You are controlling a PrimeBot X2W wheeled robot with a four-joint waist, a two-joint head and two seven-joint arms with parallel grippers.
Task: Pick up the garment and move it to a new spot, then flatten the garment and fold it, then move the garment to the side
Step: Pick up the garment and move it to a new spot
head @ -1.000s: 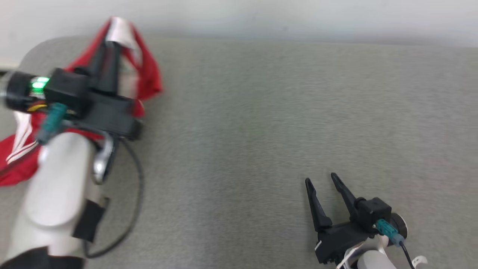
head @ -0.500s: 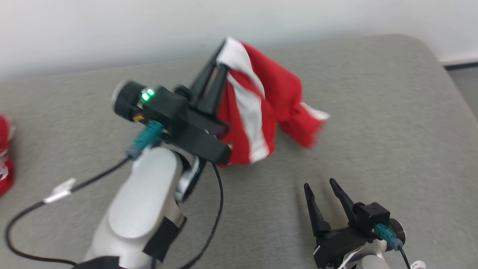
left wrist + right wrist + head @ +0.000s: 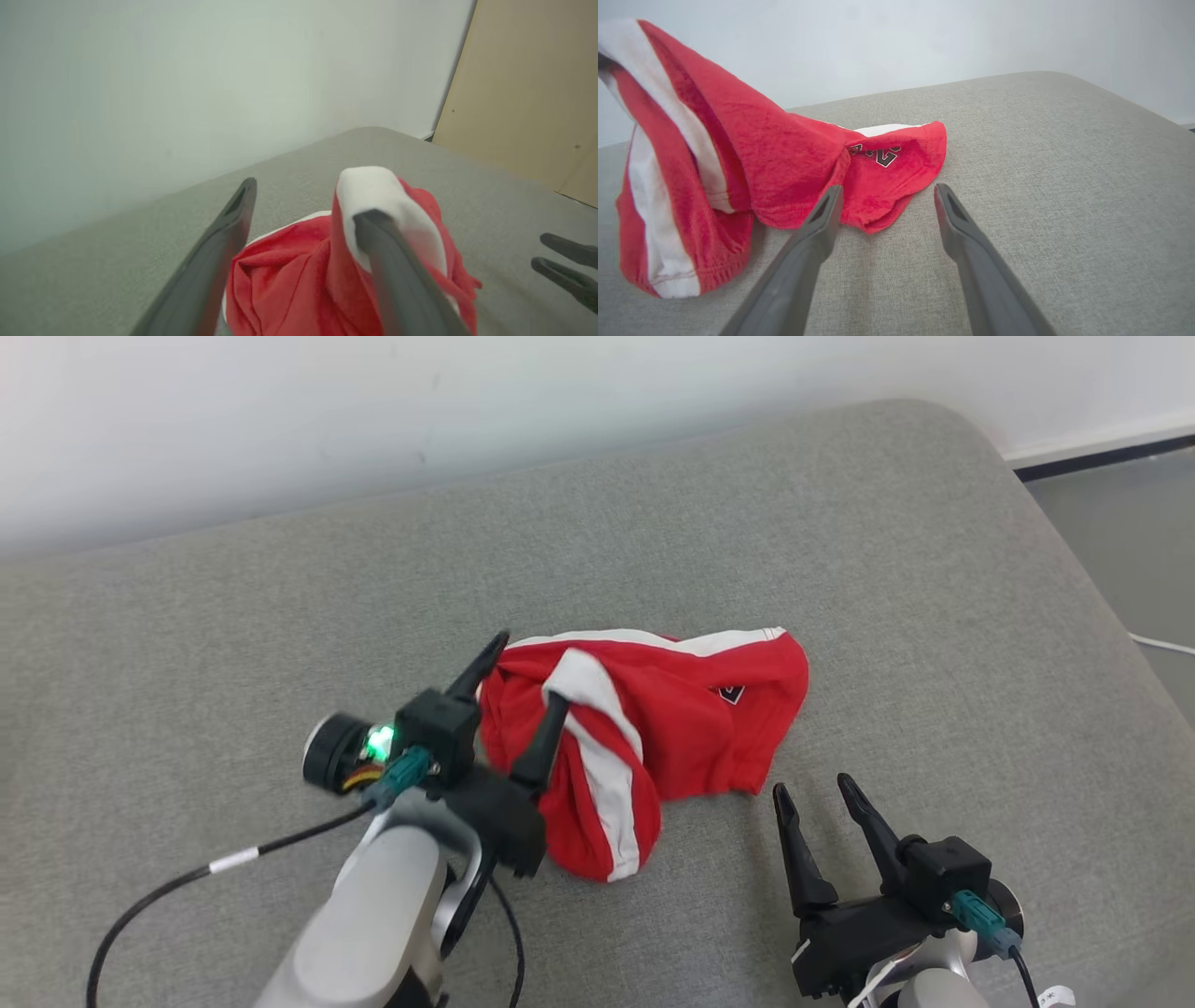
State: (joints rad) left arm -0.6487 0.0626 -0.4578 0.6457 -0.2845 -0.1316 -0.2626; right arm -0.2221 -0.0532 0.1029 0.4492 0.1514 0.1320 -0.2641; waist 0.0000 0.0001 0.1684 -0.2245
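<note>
- The left gripper (image 3: 521, 683) is seen with its jaws spread wide; nothing is pinched between them.
- A white-banded fold of the garment (image 3: 709, 709) is draped over the tip of one of its fingers (image 3: 373, 224), so the cloth is hooked there rather than gripped.
- The right gripper (image 3: 810, 789) is held open and empty, low over the grey cushion (image 3: 887, 569), apart from the cloth.
- The garment, red with white stripes, lies crumpled near the middle of the cushion, between the two grippers. Its raised end sits against the left gripper.
- In the right wrist view the loose red hem (image 3: 878, 219) is found just ahead of the right gripper's fingertips, slightly to their left. The printed emblem (image 3: 878, 154) lies a little further on.
- The heap's long axis is judged to run obliquely, from the near bunched end by the left gripper to the far corner on the robot's right.
- The right arm is judged nearer the free hem; the left is already at the bunched end.
- Flattening is not yet done. Spreading is judged to depend on the two ends being drawn apart along that axis.
- Risk noted: the hooked fold may drag if the left finger is withdrawn carelessly.
</note>
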